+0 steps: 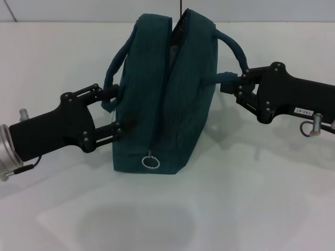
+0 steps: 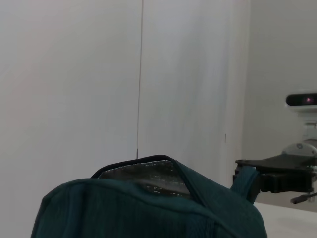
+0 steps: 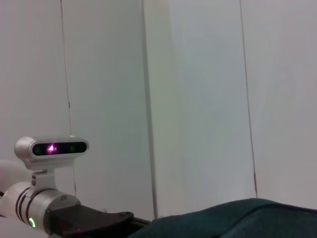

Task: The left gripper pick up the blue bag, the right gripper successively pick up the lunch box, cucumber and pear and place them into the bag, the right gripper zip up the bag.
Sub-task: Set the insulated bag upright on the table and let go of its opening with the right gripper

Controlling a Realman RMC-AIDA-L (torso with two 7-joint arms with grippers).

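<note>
Blue bag [image 1: 162, 104]: I count one, upright on the white table [image 1: 251, 209] between my two arms. My left gripper [image 1: 119, 110] is closing in on its left side; my right gripper [image 1: 230, 83] clamps one of its two loop handles [image 1: 235, 49]. One ring pull [image 1: 151, 162] hangs low.

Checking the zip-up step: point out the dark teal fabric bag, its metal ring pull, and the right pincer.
Dark teal fabric bag [image 1: 183, 99]: head view, side panel.
Metal ring pull [image 1: 151, 162]: head view, on the ring's rim, low on the bag.
Right pincer [image 1: 226, 83]: head view, fingertips at the bag's handle.
</note>
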